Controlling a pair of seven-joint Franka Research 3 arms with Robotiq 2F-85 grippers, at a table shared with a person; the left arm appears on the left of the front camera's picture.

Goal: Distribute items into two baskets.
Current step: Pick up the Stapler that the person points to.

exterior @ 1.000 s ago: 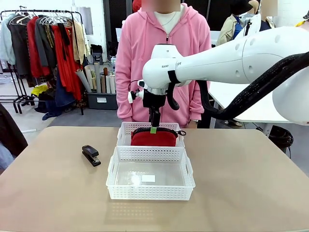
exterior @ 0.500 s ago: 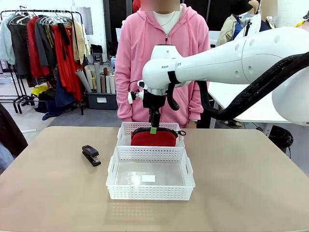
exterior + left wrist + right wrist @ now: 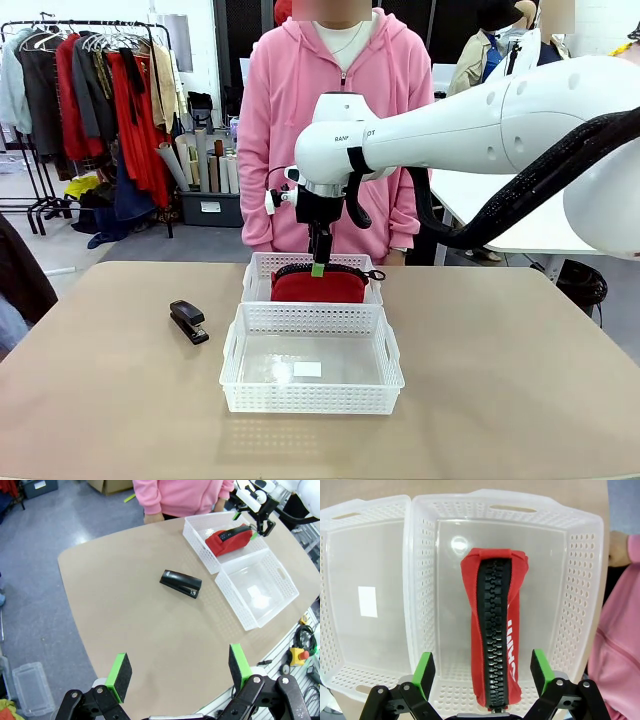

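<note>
The red pouch (image 3: 318, 285) stands on edge, zip up, inside the far basket (image 3: 262, 262), the one nearer the person. My right gripper (image 3: 319, 262) hangs just above it, open. In the right wrist view its green pads (image 3: 424, 672) flank the pouch (image 3: 494, 630) without touching. The near basket (image 3: 310, 400) holds only a white label. On the table left of the baskets lies the black stapler (image 3: 188, 321). My left gripper (image 3: 177, 670) is open, high over the table's left side, far from the stapler (image 3: 181, 583).
A person in a pink hoodie (image 3: 335, 110) stands at the far edge, right behind the far basket, one hand (image 3: 619, 547) near its rim. Bare tabletop (image 3: 110, 400) surrounds the baskets. A clothes rack (image 3: 100, 90) stands far back left.
</note>
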